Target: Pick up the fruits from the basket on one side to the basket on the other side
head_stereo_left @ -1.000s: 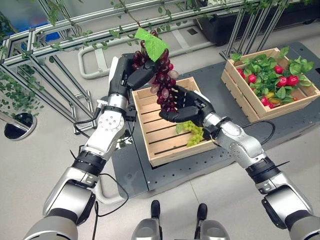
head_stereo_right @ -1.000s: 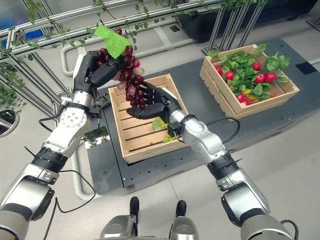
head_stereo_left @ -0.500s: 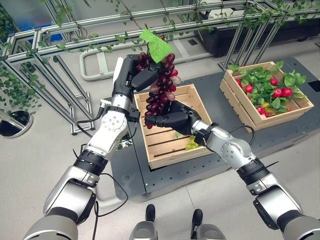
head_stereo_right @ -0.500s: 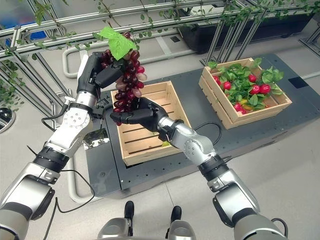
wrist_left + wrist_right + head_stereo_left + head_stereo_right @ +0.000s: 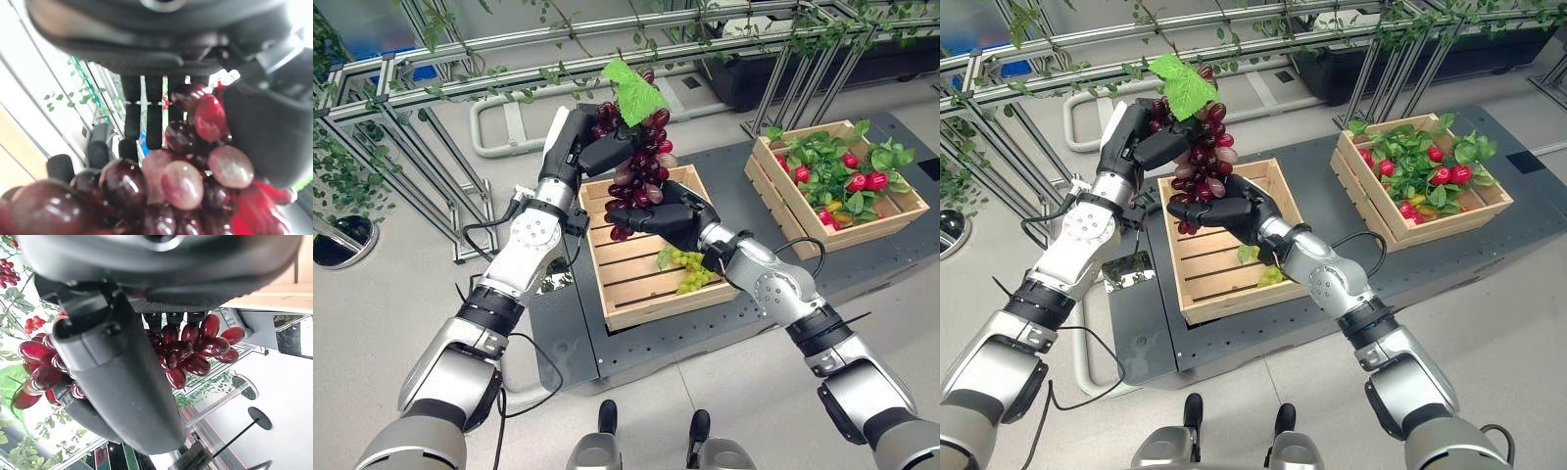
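Observation:
A bunch of dark red grapes (image 5: pixel 641 176) with a green leaf on top hangs in the air above the near wooden crate (image 5: pixel 651 305). My left hand (image 5: pixel 585 147) is shut on the top of the bunch, seen close up in the left wrist view as red grapes (image 5: pixel 181 181). My right hand (image 5: pixel 674 217) comes in from below and curls round the lower grapes (image 5: pixel 190 352), thumb (image 5: pixel 122 382) on one side, fingers on the other. A green grape bunch (image 5: pixel 690 269) lies in the near crate. The far crate (image 5: pixel 773 191) at the right holds red fruits (image 5: pixel 864 181) among leaves.
Both crates stand on a dark platform (image 5: pixel 773 333). A metal frame with vines (image 5: pixel 460 88) runs across the back and down the left. A white tube frame (image 5: pixel 494 132) lies on the floor behind the near crate. A round dark base (image 5: pixel 337 245) sits far left.
My right hand has risen under the bunch and closed on its lower grapes. The bunch and my left hand have shifted slightly right. The view itself has also shifted.

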